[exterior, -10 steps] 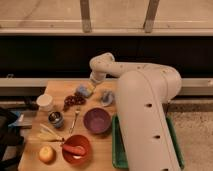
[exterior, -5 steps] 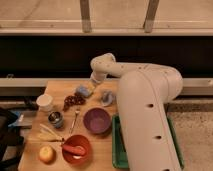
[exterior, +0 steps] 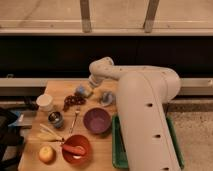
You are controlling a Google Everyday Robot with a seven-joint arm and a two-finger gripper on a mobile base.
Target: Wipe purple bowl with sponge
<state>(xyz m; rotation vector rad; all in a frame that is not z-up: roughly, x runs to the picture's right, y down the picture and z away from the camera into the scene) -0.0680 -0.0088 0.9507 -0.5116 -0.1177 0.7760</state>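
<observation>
Compared with a second ago, our arm sits a touch lower, while the things on the surface (exterior: 60, 89) lie as before. Our gripper (exterior: 93, 81) hangs at the far side of the surface with its jaws spread wide and nothing in them, just above and right of the sponge (exterior: 83, 91). The sponge lies flat on the wood, beside a cluster of dark red grapes (exterior: 74, 100). A crumpled grey-blue cloth (exterior: 106, 97) lies to the right of the sponge. The purple bowl (exterior: 97, 120) stands upright nearer the front, beside the green tray (exterior: 118, 150). A fork (exterior: 76, 117) lies left of it, and a red bowl (exterior: 76, 148) stands at the front edge.
</observation>
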